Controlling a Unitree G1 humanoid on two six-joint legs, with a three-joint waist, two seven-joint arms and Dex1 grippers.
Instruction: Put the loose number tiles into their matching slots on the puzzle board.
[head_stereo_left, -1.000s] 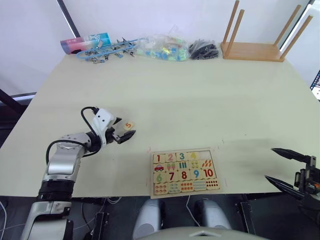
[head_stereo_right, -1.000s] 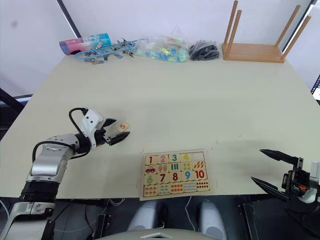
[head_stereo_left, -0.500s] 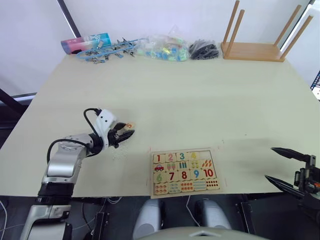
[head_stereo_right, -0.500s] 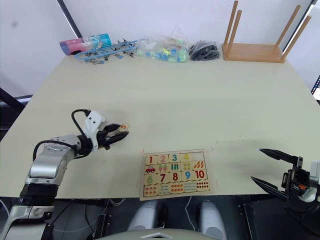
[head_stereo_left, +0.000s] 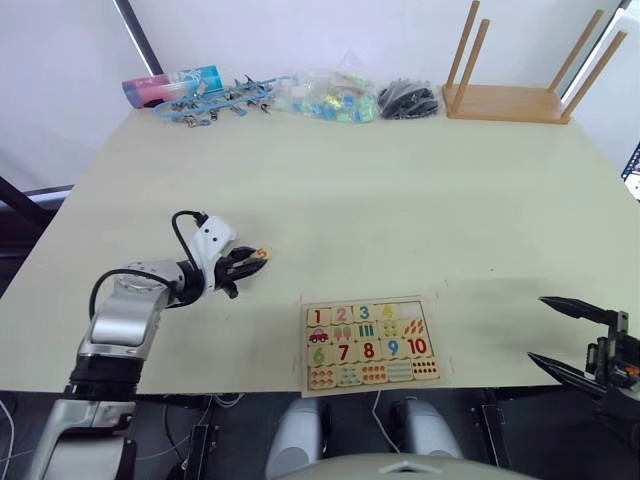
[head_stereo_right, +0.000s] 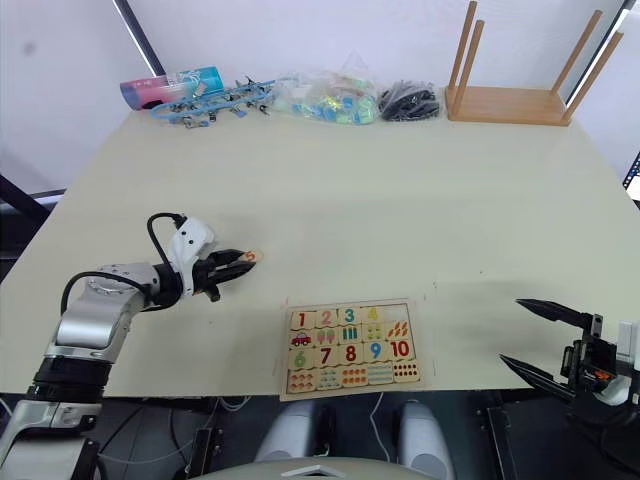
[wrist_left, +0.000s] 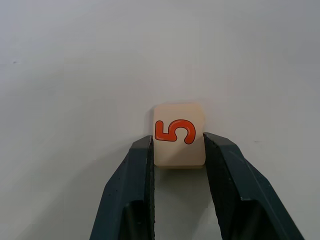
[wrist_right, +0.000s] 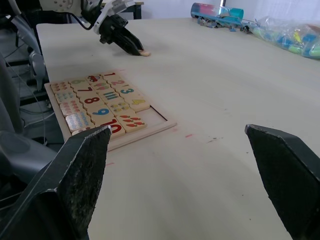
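A pale-wood tile with an orange 5 (wrist_left: 178, 134) sits between the two black fingers of my left gripper (head_stereo_left: 255, 259), which is shut on it low over the table, left of the puzzle board (head_stereo_left: 372, 300). On the board, the first row shows 1, 2, 3 and 4, and the slot (head_stereo_left: 411, 309) at its right end is an empty recess. The rows below hold picture tiles and 6 to 10. My right gripper (head_stereo_left: 556, 336) hangs open over the table's near right part, holding nothing.
Along the far edge lie a colourful tube (head_stereo_left: 170, 85), blue clips (head_stereo_left: 215, 100), a plastic bag of small parts (head_stereo_left: 330, 100) and black cables (head_stereo_left: 405, 100). An upturned wooden stool (head_stereo_left: 510, 100) stands at the far right.
My left gripper has gone from open around the 5 tile to shut on it. The right arm has stayed still.
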